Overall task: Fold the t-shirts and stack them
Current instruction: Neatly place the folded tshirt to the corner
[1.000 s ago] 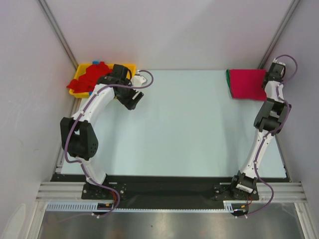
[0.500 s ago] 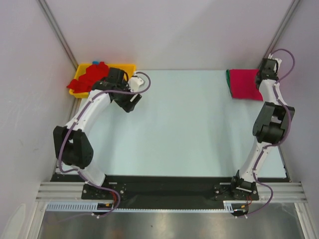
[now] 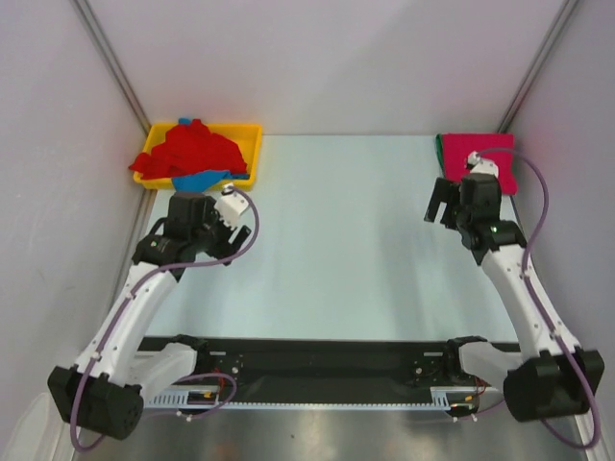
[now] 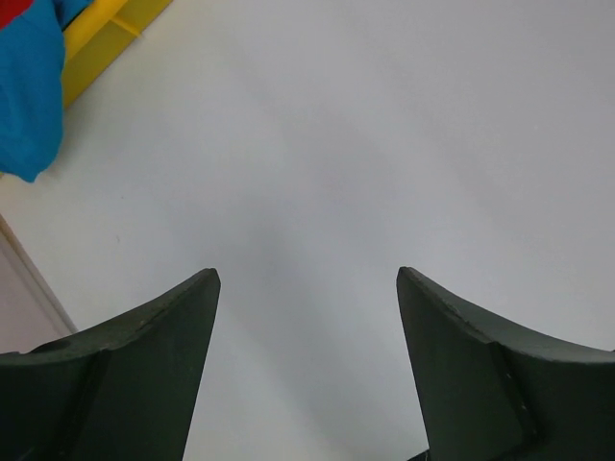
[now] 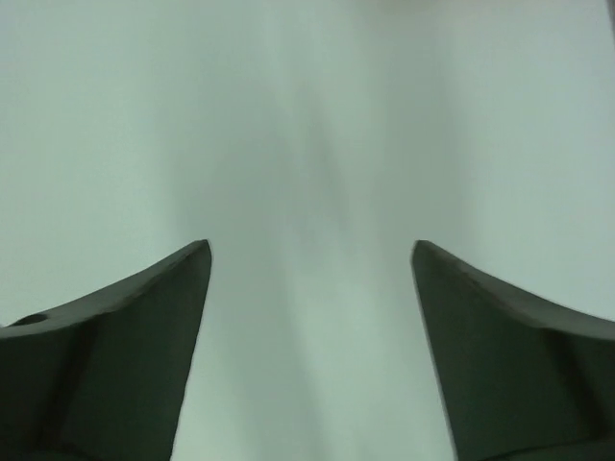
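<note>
A heap of t-shirts, a red one [image 3: 192, 149] over a blue one [image 3: 199, 178], fills the yellow tray [image 3: 250, 134] at the far left. A folded magenta-pink t-shirt [image 3: 459, 149] lies at the far right on top of a green one, of which only an edge [image 3: 439, 154] shows. My left gripper [image 3: 219, 233] hangs open over bare table just in front of the tray. In the left wrist view the gripper [image 4: 307, 279] holds nothing, and blue cloth [image 4: 29, 86] shows at the top left. My right gripper [image 3: 439, 204] is open and empty in front of the pink shirt, facing bare table [image 5: 310, 248].
The yellow tray's corner [image 4: 101, 43] shows at the top left of the left wrist view. Grey walls with metal posts [image 3: 115, 67] close in the table on the left, the right and at the back. A black rail [image 3: 317, 355] runs along the near edge by the arm bases.
The right gripper has opened and drawn back from the far right corner, off the pink shirt. The left arm has pulled back from the tray, uncovering the heap.
</note>
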Available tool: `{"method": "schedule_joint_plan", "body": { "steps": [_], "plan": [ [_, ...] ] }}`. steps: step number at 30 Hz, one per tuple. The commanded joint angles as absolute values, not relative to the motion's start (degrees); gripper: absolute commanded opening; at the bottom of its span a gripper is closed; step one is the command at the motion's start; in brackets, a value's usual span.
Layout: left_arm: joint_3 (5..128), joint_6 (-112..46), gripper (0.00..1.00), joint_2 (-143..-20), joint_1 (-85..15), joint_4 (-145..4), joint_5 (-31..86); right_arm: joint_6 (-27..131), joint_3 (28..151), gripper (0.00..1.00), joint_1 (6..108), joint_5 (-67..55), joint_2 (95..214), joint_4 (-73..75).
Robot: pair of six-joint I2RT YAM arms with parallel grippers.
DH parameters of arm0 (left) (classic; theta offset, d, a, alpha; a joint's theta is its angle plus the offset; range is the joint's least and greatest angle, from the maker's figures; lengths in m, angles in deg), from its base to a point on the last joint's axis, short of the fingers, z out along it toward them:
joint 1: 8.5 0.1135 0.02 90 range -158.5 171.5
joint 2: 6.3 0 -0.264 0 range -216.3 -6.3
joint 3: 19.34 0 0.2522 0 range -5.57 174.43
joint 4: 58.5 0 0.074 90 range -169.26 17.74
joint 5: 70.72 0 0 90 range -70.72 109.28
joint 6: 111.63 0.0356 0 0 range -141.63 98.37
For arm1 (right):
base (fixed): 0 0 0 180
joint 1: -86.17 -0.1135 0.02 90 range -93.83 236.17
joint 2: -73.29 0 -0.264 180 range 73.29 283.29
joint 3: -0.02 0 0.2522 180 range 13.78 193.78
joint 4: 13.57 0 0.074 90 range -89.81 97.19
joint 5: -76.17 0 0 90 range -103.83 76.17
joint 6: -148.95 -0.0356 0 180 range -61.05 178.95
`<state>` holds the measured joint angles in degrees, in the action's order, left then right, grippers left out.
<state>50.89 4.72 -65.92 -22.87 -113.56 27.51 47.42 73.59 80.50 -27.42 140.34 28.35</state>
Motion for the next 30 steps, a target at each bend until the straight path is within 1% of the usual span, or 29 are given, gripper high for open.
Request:
{"method": "schedule_joint_plan", "body": {
  "steps": [1, 3, 9, 15, 19, 21, 30],
  "plan": [
    [47.34, 1.06, 0.81, -61.24, -22.21, -112.42, 24.13, 42.34, 70.13, 0.99, 78.88, -21.85, 131.93, 34.11],
    [45.50, 0.00, 0.82, -60.18, -21.94, -111.99, 21.92, 40.76, 68.19, 1.00, 78.53, -20.78, 127.89, 35.95],
    [42.07, -0.98, 0.82, -56.67, -18.87, -110.76, 23.94, 35.50, 62.83, 1.00, 78.35, -16.92, 121.03, 36.93],
    [40.66, -0.80, 0.83, -54.82, -17.99, -109.61, 24.38, 33.37, 59.84, 1.00, 78.35, -14.36, 118.56, 36.75],
    [40.39, -0.54, 0.84, -54.55, -17.90, -109.52, 24.47, 33.37, 59.40, 1.00, 78.35, -14.36, 117.76, 36.84],
    [40.31, -0.36, 0.84, -54.20, -17.90, -109.61, 24.65, 33.98, 59.22, 1.00, 78.44, -11.47, 117.50, 36.40],
    [39.43, 0.17, 0.84, -53.41, -17.81, -109.52, 25.08, 35.30, 58.87, 1.00, 78.44, -10.59, 116.36, 37.46]
  ]
}}
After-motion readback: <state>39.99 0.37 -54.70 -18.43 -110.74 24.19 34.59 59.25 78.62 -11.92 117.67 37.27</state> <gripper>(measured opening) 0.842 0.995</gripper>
